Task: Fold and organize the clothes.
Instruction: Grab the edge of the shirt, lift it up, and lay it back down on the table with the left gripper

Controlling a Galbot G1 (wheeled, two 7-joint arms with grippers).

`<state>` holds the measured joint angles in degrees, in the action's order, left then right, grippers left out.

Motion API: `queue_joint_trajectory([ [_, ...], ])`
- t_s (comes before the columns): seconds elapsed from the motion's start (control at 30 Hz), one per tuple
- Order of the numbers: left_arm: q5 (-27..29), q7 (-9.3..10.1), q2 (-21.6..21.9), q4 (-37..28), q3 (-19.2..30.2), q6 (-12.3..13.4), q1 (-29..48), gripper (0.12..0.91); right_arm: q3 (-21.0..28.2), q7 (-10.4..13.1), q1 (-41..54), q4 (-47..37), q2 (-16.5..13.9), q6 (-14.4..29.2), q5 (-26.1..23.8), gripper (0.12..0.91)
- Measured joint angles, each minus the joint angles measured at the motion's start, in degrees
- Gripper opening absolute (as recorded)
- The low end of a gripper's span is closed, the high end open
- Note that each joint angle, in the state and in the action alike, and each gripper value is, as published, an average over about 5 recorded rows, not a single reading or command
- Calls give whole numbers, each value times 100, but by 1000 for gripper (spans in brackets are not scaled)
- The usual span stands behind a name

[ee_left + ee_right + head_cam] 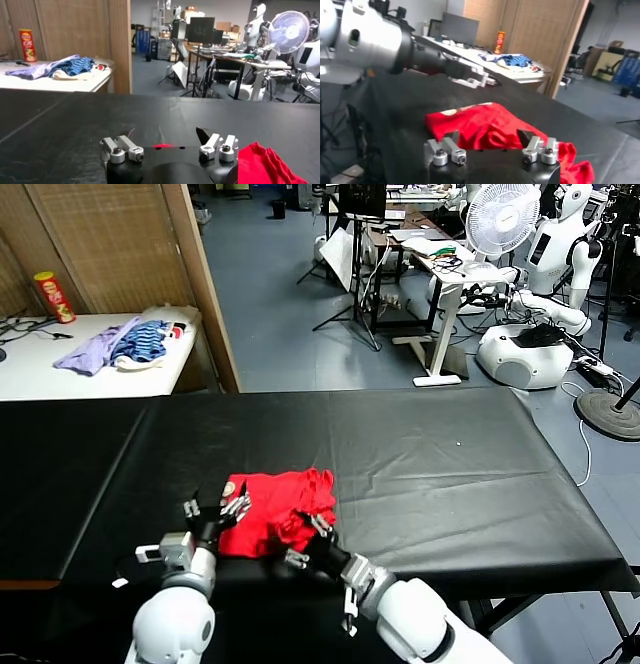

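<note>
The clothes are one red T-shirt (278, 510), bunched in a loose heap on the black table (430, 464) near its front edge. A bit of pale print shows at its left corner. My left gripper (220, 506) is open at the shirt's left edge; in the left wrist view the gripper (167, 137) holds nothing and the shirt (262, 165) lies off to one side. My right gripper (312, 536) is at the shirt's near right edge. In the right wrist view its jaws (490, 136) stand wide apart with a red fold (480, 125) lying between them.
A white side table (90, 379) at the back left carries lavender and blue-striped garments (120, 344) and a red can (52, 296). A wooden screen (120, 244) stands behind it. A fan (500, 219), desks and other robots fill the back right.
</note>
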<state>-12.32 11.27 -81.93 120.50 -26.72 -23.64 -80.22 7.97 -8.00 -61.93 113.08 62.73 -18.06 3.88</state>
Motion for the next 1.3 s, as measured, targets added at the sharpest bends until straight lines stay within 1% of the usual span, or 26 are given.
queue_joint_trajectory([
  [0.1, -3, 0, -6, 3, -2, 6, -10, 798, -60, 14, -85, 37, -34, 35, -14, 202],
  [0.17, -12, 1, -5, 4, -9, 7, -8, 798, -129, 19, -167, 97, -78, 52, 9, 141],
  [0.2, -19, 1, -2, 3, -15, 7, -6, 798, -175, 21, -219, 138, -105, 58, 31, 127],
  [0.37, -89, 2, 26, -46, -36, 9, 34, 798, -483, 51, -563, 359, -247, 61, 130, 123],
  [0.43, -155, 3, 35, -66, -34, 2, 56, 798, -621, 124, -716, 430, -275, 47, 150, 123],
  [0.53, -260, 6, 39, -90, -27, -10, 83, 798, -841, 298, -944, 489, -277, -3, 233, 130],
  [0.6, -322, 2, 38, -118, -29, -10, 93, 798, -984, 400, -1086, 524, -264, -22, 323, 169],
  [0.63, -363, -3, 37, -137, -36, -8, 96, 798, -1050, 434, -1155, 545, -254, -16, 363, 206],
  [0.8, -713, -29, 9, -261, -126, -3, 122, 798, -1280, 530, -1458, 663, -179, 119, 474, 456],
  [0.93, -1088, -20, -59, -300, -225, -2, 91, 798, -1430, 770, -1712, 803, -82, 176, 782, 667],
  [0.97, -1185, -11, -84, -291, -247, 3, 73, 798, -1469, 824, -1775, 843, -55, 176, 876, 710],
  [1.03, -1351, 7, -146, -270, -281, 38, 29, 798, -1552, 901, -1901, 919, 5, 179, 1040, 770],
  [1.13, -1502, 22, -273, -277, -301, 182, -54, 798, -1687, 956, -2055, 1021, 97, 184, 1232, 795],
  [1.3, -1731, 32, -508, -384, -300, 456, -203, 798, -1891, 981, -2146, 1166, 170, 165, 1518, 798],
])
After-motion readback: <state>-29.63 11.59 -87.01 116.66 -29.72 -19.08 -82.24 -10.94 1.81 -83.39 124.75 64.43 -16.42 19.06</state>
